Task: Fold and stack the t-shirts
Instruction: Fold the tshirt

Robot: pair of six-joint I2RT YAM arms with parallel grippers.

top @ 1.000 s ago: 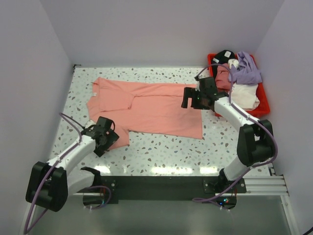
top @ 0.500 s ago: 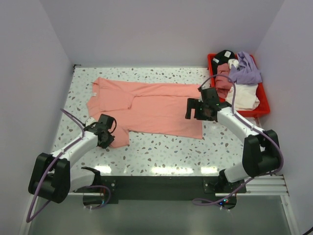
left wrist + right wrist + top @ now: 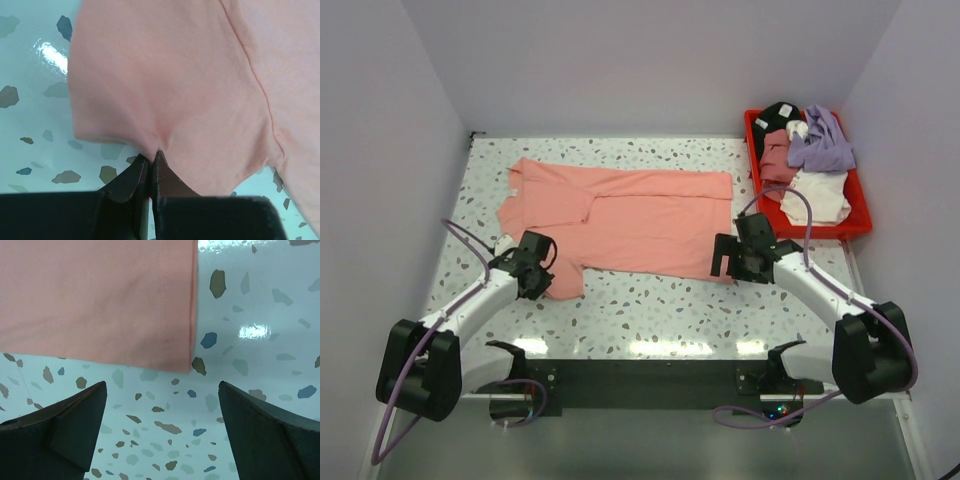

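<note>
The left pincer (image 3: 150,157) is clamped shut on the outer edge of the near sleeve (image 3: 563,281) of a salmon-pink t-shirt (image 3: 630,215). The cloth puckers into a small crease where the two tips meet. Around the pinch the sleeve lies flat on the pale speckled tabletop (image 3: 650,310), its rounded edge running off to the left in the wrist view.

The right pincer (image 3: 161,386) stands wide open with nothing between its fingers (image 3: 65,425). It sits over bare tabletop just beside the shirt's near right hem corner, which lies just beyond the gap and nearer the right-hand finger. Whether the tips touch the surface cannot be told.

From above, the t-shirt is spread out in the middle of the tabletop, with its collar end to the left and its straight hem to the right. The far sleeve is folded in over the body. The two arms reach in from the near edge, one at each near corner of the garment.

A red crate (image 3: 860,222) sits in the far right corner, well apart from the left pincer. It holds a heap of other clothes: a purple garment (image 3: 820,145) on top, a white one (image 3: 817,195), a dusky pink one (image 3: 777,155) and something black (image 3: 780,112) at the back.
</note>
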